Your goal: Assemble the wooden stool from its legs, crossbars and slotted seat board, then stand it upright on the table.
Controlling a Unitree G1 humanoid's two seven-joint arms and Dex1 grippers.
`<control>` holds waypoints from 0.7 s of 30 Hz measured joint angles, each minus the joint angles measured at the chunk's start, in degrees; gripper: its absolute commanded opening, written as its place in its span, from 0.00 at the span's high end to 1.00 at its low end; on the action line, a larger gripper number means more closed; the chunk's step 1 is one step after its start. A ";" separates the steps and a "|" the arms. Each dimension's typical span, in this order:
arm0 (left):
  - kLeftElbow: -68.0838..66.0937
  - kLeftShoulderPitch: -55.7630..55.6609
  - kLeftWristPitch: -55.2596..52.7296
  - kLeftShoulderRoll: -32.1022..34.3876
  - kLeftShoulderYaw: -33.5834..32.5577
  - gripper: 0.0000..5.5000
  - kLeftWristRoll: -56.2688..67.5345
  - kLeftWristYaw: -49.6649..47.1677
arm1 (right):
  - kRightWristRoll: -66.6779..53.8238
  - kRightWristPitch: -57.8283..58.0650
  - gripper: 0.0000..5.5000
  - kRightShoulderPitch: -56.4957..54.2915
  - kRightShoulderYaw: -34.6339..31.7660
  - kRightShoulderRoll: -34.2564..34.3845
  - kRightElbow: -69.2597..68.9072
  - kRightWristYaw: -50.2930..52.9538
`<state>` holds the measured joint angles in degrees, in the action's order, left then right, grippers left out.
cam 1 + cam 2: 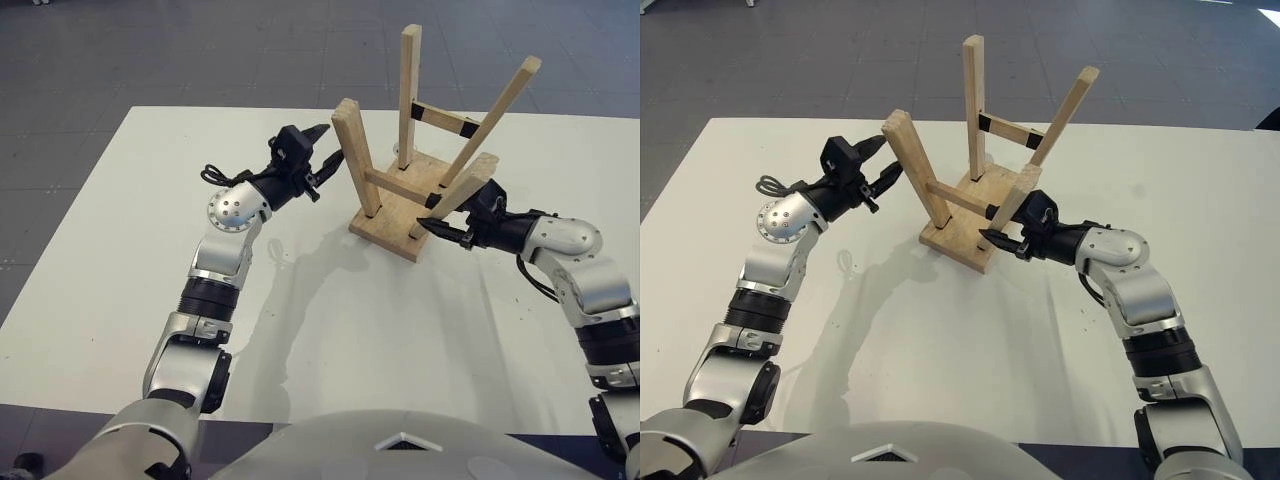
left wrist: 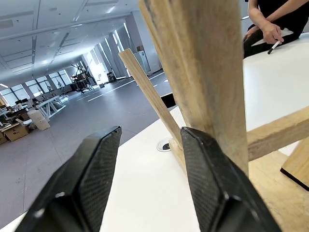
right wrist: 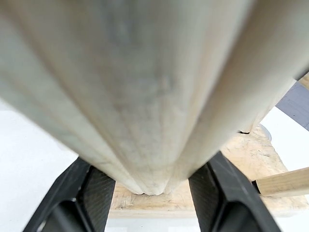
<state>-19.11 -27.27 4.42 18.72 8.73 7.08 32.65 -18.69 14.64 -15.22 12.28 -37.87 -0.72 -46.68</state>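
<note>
The wooden stool stands upside down on the white table (image 1: 140, 250), its seat board (image 1: 390, 228) flat and its legs pointing up. Crossbars (image 1: 400, 185) join the legs, and the far one carries black tape (image 1: 440, 120). My left gripper (image 1: 330, 146) is open beside the top of the near left leg (image 1: 357, 160). In the left wrist view that leg (image 2: 207, 72) lies against the outside of one finger (image 2: 212, 183), with nothing in the gap. My right gripper (image 1: 432, 230) is shut on the near right leg (image 1: 462, 188) about midway up.
A small round hole (image 1: 400, 152) in the table lies just behind the stool. Open tabletop stretches in front of and to the left of the stool. The table's far edge runs close behind the back legs (image 1: 408, 90).
</note>
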 measured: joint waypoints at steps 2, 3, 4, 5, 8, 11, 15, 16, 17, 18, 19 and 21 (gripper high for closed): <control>-3.30 0.02 -4.24 1.85 -1.82 0.58 -2.86 -4.89 | 0.00 0.20 0.63 0.02 0.13 -0.18 -0.43 -0.02; -4.08 0.01 -5.55 2.85 -3.04 0.58 -3.92 -7.43 | 0.00 0.28 0.63 0.03 0.25 -0.38 -0.61 -0.05; -4.55 0.03 -7.12 3.30 -4.66 0.58 -4.71 -10.10 | 0.01 0.29 0.63 0.07 0.45 -0.53 -0.77 -0.07; -4.66 0.03 -8.78 3.56 -6.24 0.58 -5.26 -12.83 | 0.30 0.28 0.63 0.03 0.71 -0.59 -0.78 -0.08; -2.66 0.47 -11.21 3.27 -7.76 0.58 -5.13 -14.76 | 0.56 -0.31 0.63 -0.08 0.94 -0.59 -0.28 -0.07; 1.18 1.46 -13.06 2.08 -8.54 0.58 -4.96 -15.66 | 0.65 -0.58 0.63 -0.07 1.14 -0.57 -0.02 0.11; 3.47 2.70 -14.36 1.34 -8.68 0.58 -4.94 -15.69 | 2.02 -1.88 0.63 0.33 1.99 -0.58 -0.76 1.99; 3.57 2.72 -14.62 1.31 -8.73 0.58 -4.94 -15.70 | 2.24 -1.91 0.63 0.62 2.13 -0.57 -1.25 2.64; 3.67 2.72 -15.00 1.28 -8.83 0.58 -4.94 -15.69 | 2.38 -1.91 0.63 0.96 2.23 -0.57 -1.74 3.30; 3.75 2.72 -15.27 1.20 -8.91 0.58 -4.94 -15.69 | 2.73 -1.91 0.63 1.34 2.38 -0.54 -2.39 4.06; 3.77 2.72 -15.29 0.93 -8.95 0.58 -4.94 -15.69 | 2.84 -1.90 0.63 1.54 2.48 -0.53 -2.73 4.46; 3.77 2.72 -15.34 0.71 -8.96 0.58 -4.91 -15.68 | 2.95 -1.90 0.63 1.77 2.62 -0.46 -3.12 5.26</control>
<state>-15.34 -24.55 -10.92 19.43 -0.23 2.17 16.97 -15.74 12.74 -13.44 14.90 -38.33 -3.84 -41.42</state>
